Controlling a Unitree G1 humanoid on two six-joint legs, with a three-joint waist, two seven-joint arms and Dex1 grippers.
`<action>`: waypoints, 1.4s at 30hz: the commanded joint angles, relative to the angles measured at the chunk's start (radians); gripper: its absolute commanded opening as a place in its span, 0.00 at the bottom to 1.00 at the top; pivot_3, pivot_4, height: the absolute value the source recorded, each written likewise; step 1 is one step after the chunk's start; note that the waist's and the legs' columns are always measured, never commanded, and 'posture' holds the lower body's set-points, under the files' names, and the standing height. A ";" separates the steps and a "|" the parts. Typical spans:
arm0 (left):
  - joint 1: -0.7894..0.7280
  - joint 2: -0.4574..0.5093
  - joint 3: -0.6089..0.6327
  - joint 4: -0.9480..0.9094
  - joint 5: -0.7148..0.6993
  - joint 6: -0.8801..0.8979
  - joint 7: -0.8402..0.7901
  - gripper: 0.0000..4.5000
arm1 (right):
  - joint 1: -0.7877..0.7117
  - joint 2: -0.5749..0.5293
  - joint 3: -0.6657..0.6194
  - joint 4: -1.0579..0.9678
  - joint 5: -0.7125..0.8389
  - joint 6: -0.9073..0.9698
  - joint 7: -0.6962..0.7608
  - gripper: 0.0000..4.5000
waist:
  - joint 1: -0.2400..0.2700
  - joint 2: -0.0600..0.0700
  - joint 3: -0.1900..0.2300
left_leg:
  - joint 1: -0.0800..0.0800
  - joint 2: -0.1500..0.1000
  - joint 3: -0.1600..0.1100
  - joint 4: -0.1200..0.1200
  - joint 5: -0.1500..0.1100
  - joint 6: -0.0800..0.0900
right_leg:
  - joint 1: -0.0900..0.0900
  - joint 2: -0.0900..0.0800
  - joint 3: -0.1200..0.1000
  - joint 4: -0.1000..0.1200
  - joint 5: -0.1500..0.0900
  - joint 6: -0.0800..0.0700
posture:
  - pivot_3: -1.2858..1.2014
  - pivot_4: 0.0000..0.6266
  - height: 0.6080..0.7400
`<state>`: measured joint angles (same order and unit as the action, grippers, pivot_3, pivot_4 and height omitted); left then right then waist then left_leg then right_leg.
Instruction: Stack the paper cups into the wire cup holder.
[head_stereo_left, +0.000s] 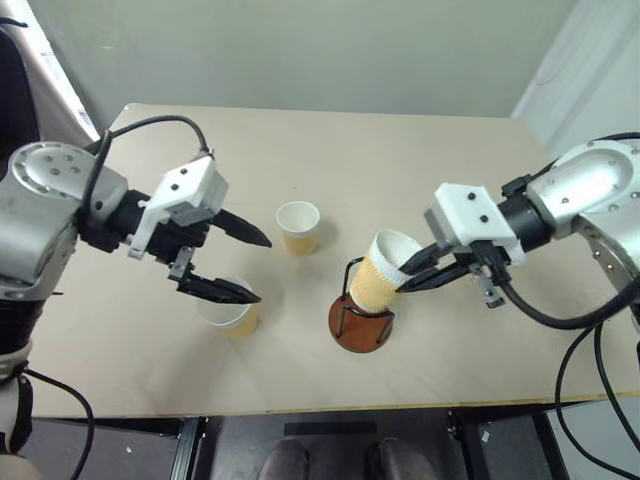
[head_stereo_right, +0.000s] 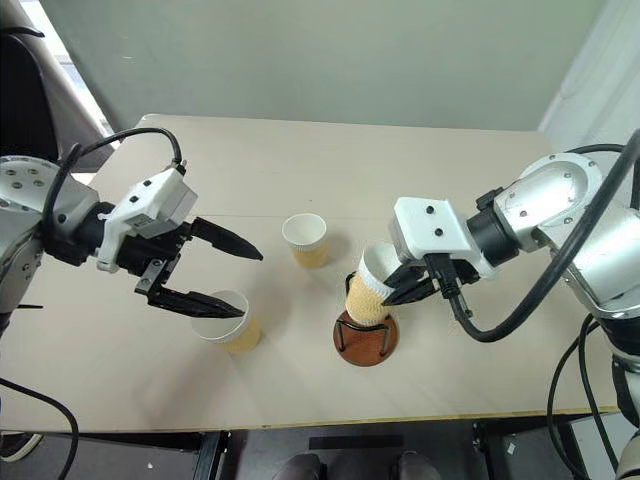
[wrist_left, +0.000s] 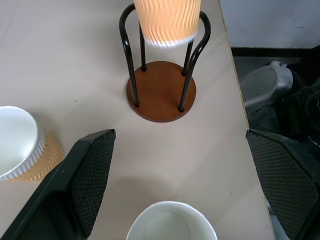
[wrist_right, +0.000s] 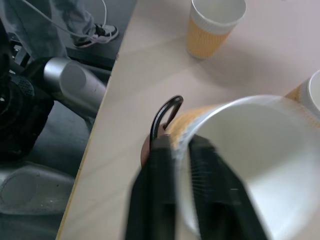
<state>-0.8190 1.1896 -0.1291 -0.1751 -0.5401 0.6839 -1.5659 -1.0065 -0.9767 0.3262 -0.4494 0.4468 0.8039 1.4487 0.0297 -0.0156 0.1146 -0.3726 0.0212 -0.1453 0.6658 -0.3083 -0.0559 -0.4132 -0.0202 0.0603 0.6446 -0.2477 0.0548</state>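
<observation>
Standing at the left, the left gripper (head_stereo_left: 250, 268) hangs above the pale, smooth bench (head_stereo_left: 420, 160), its two tapered black fingers (head_stereo_left: 222, 290) spread wide and holding nothing; in the left wrist view their inner pads show a fine mesh texture. Just under the lower finger sits a small tapered paper cup with a ribbed tan-yellow wall and white inside (head_stereo_left: 232, 312), upright on the bench. A little farther back and to the right stands a second paper cup of the same ribbed make (head_stereo_left: 298, 227), also upright and well apart from both grippers. Right of that is the wire cup holder, a round reddish-brown wooden disc with thin black wire loops rising from it (head_stereo_left: 360, 322). A third ribbed tan-yellow cup (head_stereo_left: 384, 270) sits tilted between the loops, its white bottom edge held clear of the disc, mouth leaning toward the right arm. The right gripper (head_stereo_left: 408, 277) pinches that cup's rim with a narrow gap, one finger (wrist_right: 212, 200) inside the white wall and one outside.
</observation>
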 joint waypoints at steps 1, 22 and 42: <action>-0.011 0.030 0.038 -0.005 0.008 -0.008 -0.021 1.00 | -0.003 -0.003 -0.012 -0.020 -0.009 -0.004 -0.014 0.41 | 0.000 0.000 0.000 | 0.000 0.000 0.000 0.000 0.000 0.000 | 0.000 0.000 0.000 0.000 0.000 0.000 | 0.52 0.24 1.00; 0.186 0.467 -0.130 -0.080 -0.137 -0.271 -0.048 1.00 | 0.545 -0.142 -0.635 -0.053 0.387 0.169 -0.112 1.00 | 0.004 0.000 0.000 | 0.005 -0.001 0.003 -0.003 0.000 -0.002 | 0.001 0.000 0.003 0.001 -0.003 -0.005 | 0.52 0.24 1.00; 0.138 0.257 -0.310 -0.043 0.187 -0.355 -0.048 0.64 | 0.607 -0.178 -0.667 -0.140 0.520 0.170 -0.264 1.00 | -0.002 0.000 0.000 | 0.004 0.001 0.002 -0.003 -0.004 -0.002 | 0.000 0.000 0.001 0.002 -0.005 -0.008 | 0.52 0.24 1.00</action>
<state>-0.6597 1.4390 -0.4448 -0.2006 -0.3596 0.3276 -1.5822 -0.3987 -1.1360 -0.2908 -0.5675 0.9430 0.9823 1.1901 0.0277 -0.0156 0.1145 -0.3686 0.0221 -0.1434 0.6622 -0.3124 -0.0584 -0.4133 -0.0198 0.0613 0.6466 -0.2524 0.0466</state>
